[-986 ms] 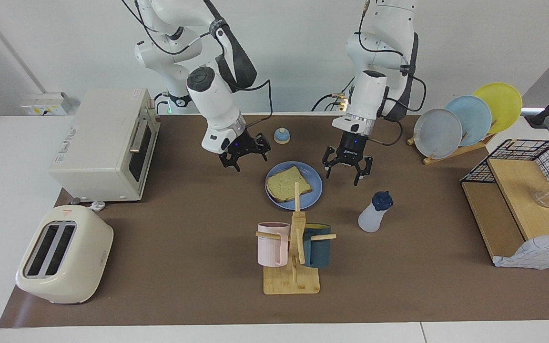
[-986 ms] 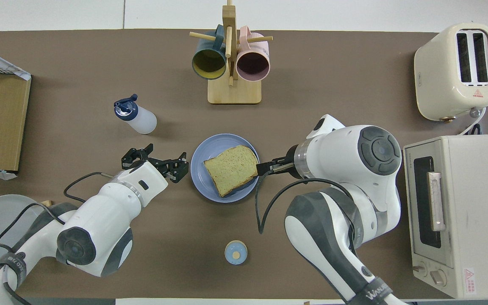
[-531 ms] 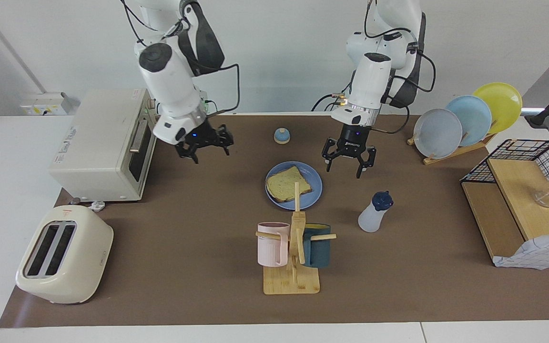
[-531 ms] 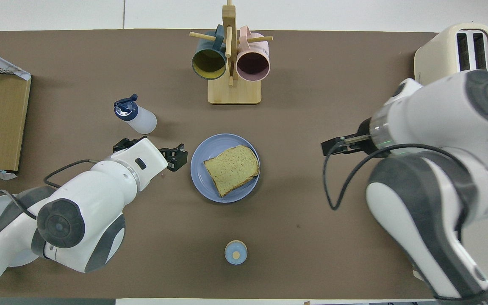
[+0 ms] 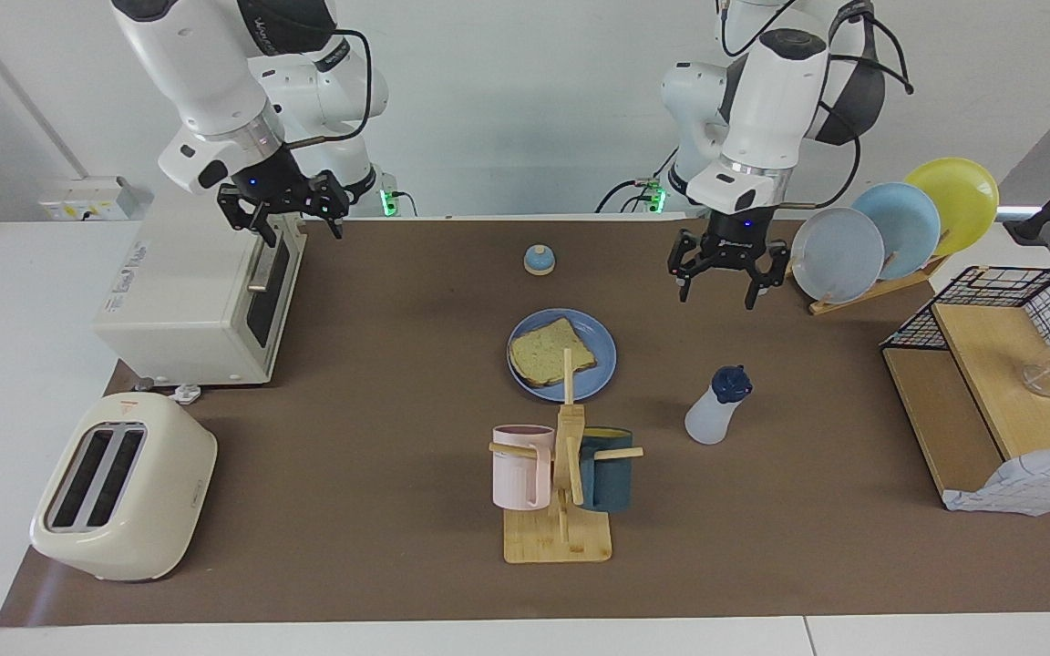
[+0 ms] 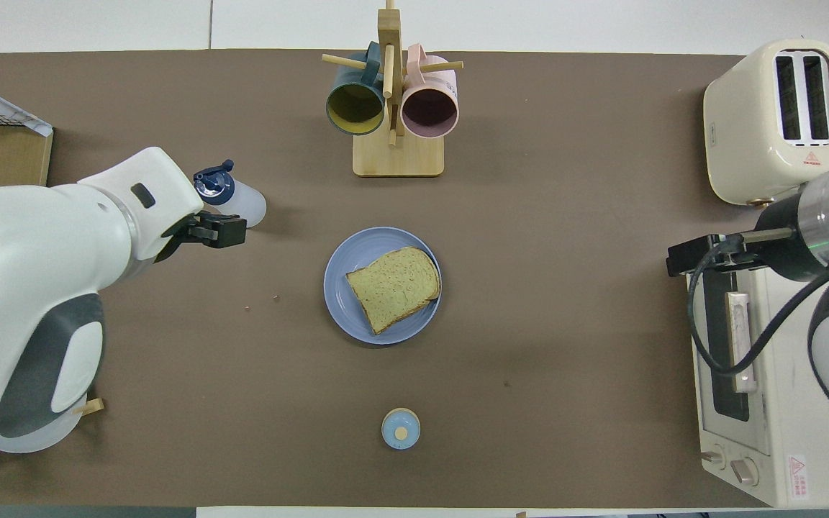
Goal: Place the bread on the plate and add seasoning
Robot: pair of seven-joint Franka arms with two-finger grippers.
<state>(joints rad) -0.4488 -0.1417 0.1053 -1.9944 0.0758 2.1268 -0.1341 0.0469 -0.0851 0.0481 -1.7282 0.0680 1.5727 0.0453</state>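
Observation:
The bread (image 5: 551, 352) lies flat on the blue plate (image 5: 597, 376) in the middle of the table; both also show in the overhead view, the bread (image 6: 393, 286) on the plate (image 6: 342, 316). The seasoning bottle (image 5: 715, 406) stands toward the left arm's end, farther from the robots than the plate, and shows in the overhead view (image 6: 230, 197) too. My left gripper (image 5: 725, 280) is open and empty, raised in the air over the mat between the plate and the plate rack. My right gripper (image 5: 283, 212) is open and empty, raised over the oven.
A white oven (image 5: 201, 278) and a cream toaster (image 5: 121, 487) stand at the right arm's end. A mug tree (image 5: 563, 478) with two mugs stands farther from the robots than the plate. A small bell (image 5: 539, 261), a rack of upright plates (image 5: 894, 232) and a wire basket (image 5: 999, 383) are also here.
Both grippers rose and drew apart from the plate. The right one swung to over the oven, the left one toward the plate rack. The bread stayed on the plate.

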